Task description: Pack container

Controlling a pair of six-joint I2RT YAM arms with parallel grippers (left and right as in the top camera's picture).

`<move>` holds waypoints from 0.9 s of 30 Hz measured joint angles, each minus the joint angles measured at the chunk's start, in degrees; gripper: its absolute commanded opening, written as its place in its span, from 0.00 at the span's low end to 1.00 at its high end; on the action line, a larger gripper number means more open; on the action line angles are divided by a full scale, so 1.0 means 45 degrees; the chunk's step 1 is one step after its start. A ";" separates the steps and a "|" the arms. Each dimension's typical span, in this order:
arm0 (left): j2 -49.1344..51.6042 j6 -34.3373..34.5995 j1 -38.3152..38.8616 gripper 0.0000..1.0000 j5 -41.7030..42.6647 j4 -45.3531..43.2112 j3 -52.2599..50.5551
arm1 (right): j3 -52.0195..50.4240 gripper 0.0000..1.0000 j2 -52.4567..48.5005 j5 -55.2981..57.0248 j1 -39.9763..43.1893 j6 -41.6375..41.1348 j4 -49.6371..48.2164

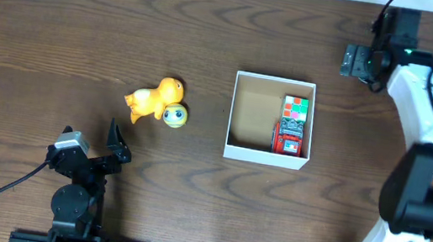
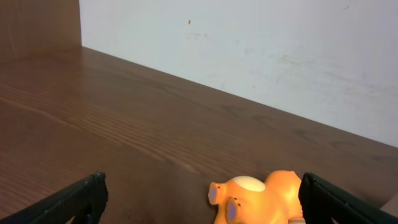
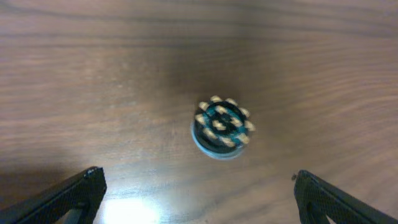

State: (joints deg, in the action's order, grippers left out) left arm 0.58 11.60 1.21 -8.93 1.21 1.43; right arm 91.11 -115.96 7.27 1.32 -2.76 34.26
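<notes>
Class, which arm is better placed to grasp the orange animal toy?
Left: the open left gripper faces the orange animal toy nearby; the right gripper hovers beyond the square white box.

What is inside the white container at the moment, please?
A multicoloured cube and a red toy vehicle lie by the right wall of the container; the rest is bare cardboard. Anything beneath them is hidden.

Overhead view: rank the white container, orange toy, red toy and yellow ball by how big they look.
Largest to smallest:
container
orange toy
red toy
yellow ball
The last two look close.
</notes>
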 measured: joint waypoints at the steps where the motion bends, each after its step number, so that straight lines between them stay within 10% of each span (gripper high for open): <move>1: 0.0000 -0.0005 0.0000 0.98 0.0000 0.0000 0.0000 | 0.0000 0.99 -0.0262 -0.0029 0.0000 0.0005 -0.0253; 27: 0.0000 0.0000 0.0000 0.98 0.0000 0.0000 0.0000 | 0.0000 0.98 -0.2152 -0.0544 0.1336 0.0097 -0.1472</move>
State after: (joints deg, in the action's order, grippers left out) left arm 0.58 11.60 1.21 -8.93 1.21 1.43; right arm 91.11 -125.64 4.82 7.33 -2.33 27.64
